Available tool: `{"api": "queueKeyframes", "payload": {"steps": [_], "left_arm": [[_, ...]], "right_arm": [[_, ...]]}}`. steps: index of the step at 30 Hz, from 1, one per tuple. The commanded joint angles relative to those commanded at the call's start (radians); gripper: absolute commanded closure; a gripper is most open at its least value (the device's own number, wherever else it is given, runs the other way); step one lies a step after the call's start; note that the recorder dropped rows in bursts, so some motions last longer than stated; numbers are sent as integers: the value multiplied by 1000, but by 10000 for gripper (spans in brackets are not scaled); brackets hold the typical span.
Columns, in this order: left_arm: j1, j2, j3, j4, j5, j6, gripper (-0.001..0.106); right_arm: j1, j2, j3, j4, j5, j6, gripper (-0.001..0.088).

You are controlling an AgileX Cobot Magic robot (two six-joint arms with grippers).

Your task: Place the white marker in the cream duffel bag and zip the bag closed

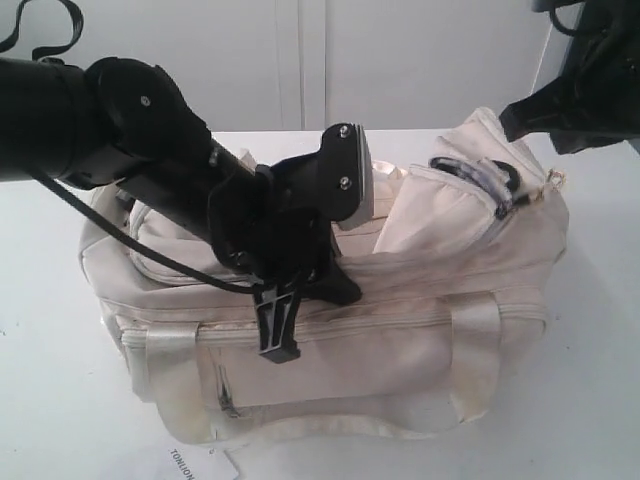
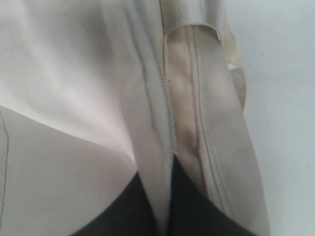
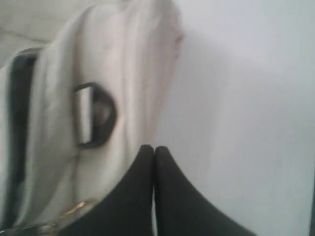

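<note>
The cream duffel bag (image 1: 400,330) lies lengthwise on the white table. My left gripper (image 1: 279,340) is at the bag's upper front edge, above the front pocket. In the left wrist view that gripper (image 2: 160,172) is shut on a fold of the bag's cream fabric (image 2: 162,196) beside a seam. My right gripper (image 1: 510,118) hovers over the bag's right end. In the right wrist view it (image 3: 154,148) is shut and empty, close to a black strap ring (image 3: 96,115) and a gold keyring (image 3: 74,209). Something dark shows at the right end of the bag's top. The white marker is out of view.
A flat white paper tag (image 1: 190,462) with black letters lies on the table (image 1: 60,400) in front of the bag. The left arm (image 1: 120,130) spans the left half of the bag. A pale wall stands behind the table.
</note>
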Motion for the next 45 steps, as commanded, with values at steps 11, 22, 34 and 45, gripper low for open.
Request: {"api": "queueKeyframes", "payload": {"steps": [11, 22, 34, 45], "left_arm": [[0, -2, 0, 14, -48, -4, 1052], [0, -49, -2, 10, -95, -8, 404], [0, -232, -4, 10, -39, -110, 389], [0, -248, -4, 12, -12, -121, 389]], "right_arm": [[0, 7, 0, 121, 60, 15, 868], [0, -88, 2, 309, 252, -76, 868], [0, -167, 257, 500, 106, -189, 554], [0, -123, 334, 594, -27, -338, 458]]}}
